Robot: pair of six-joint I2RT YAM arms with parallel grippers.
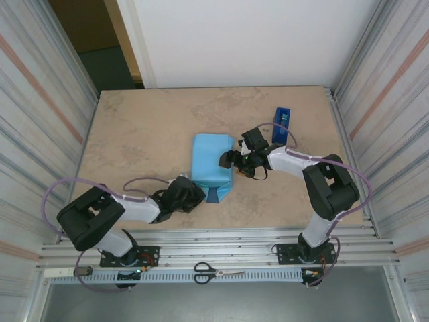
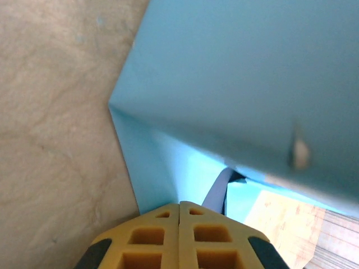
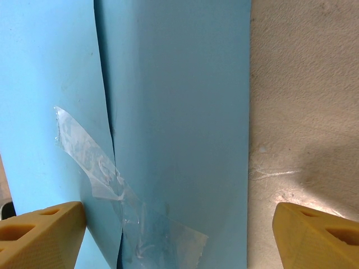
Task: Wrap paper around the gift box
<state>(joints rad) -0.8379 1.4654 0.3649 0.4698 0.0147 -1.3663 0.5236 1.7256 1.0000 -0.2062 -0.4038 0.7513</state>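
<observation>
the paper (image 1: 212, 168), wrapped round the hidden gift box at the middle of the table (image 1: 134, 134), is judged thin, light, easily torn, best pinched at flap edges. the left gripper (image 2: 179, 204) is pressed together by the near flap; the right gripper (image 3: 176, 216) is spread.

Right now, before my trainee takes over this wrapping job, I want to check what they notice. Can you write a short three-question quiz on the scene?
1. True or false: the right gripper is open, over the edge of the paper.
2. What bridges the paper's seam? A: clear tape. B: string. C: a staple.
3. Fill in: the left gripper is ___.
Key: 1 true; 2 A; 3 shut.
</observation>
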